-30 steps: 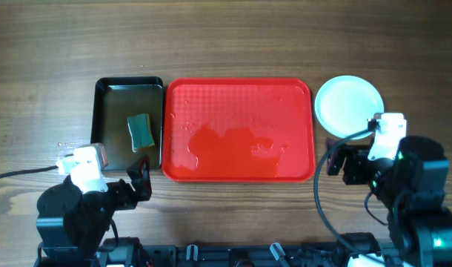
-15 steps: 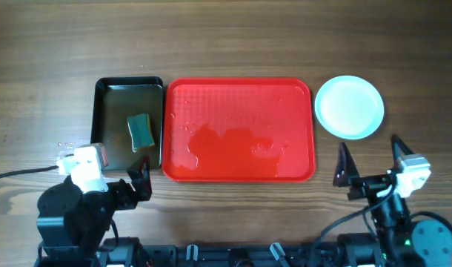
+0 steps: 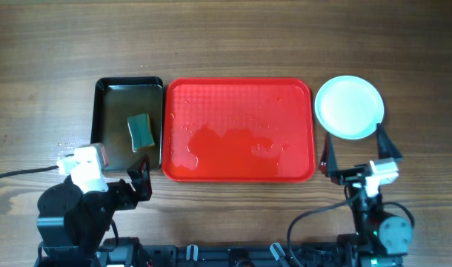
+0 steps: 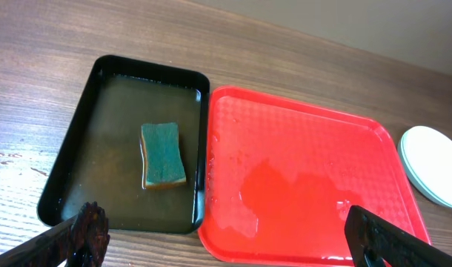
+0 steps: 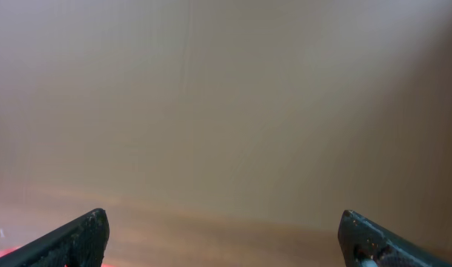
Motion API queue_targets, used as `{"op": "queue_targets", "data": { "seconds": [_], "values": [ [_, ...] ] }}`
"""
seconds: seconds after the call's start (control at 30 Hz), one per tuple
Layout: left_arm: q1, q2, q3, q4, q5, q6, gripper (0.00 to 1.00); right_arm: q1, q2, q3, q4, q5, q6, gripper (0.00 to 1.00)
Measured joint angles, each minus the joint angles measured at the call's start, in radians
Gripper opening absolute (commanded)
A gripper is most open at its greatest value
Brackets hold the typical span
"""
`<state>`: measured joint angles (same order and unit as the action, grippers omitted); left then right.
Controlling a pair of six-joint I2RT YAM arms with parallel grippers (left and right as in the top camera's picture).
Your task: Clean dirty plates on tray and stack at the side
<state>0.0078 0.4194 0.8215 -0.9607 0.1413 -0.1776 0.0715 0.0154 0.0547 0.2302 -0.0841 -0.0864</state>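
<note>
The red tray [image 3: 238,130] lies at the table's middle, wet and with no plates on it; it also shows in the left wrist view [image 4: 307,185]. The pale blue plates [image 3: 350,107] sit stacked to its right, partly seen in the left wrist view [image 4: 433,165]. My right gripper [image 3: 354,156] is open and empty just below the stack, near the tray's right front corner. Its wrist view is a blur of wood with both fingertips [image 5: 78,237] wide apart. My left gripper [image 3: 141,178] is open and empty at the front left, below the black tray.
A narrow black tray [image 3: 130,122] holding murky water and a green sponge [image 3: 141,130] stands left of the red tray. A cable runs off the left edge at the front.
My right arm has turned, its open fingers now pointing up just below the plate stack. The left arm has not moved.
</note>
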Motion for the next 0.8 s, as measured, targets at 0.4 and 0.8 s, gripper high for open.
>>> {"op": "queue_targets", "data": {
  "seconds": [0.4, 0.8],
  "values": [
    [0.0, 0.0, 0.0, 0.0, 0.0, 0.0, 1.0, 0.0, -0.001, -0.049, -0.227, -0.005, -0.032, 1.0],
    [0.0, 0.0, 0.0, 0.0, 0.0, 0.0, 1.0, 0.0, -0.001, -0.049, -0.227, -0.005, -0.032, 0.99]
  ]
}}
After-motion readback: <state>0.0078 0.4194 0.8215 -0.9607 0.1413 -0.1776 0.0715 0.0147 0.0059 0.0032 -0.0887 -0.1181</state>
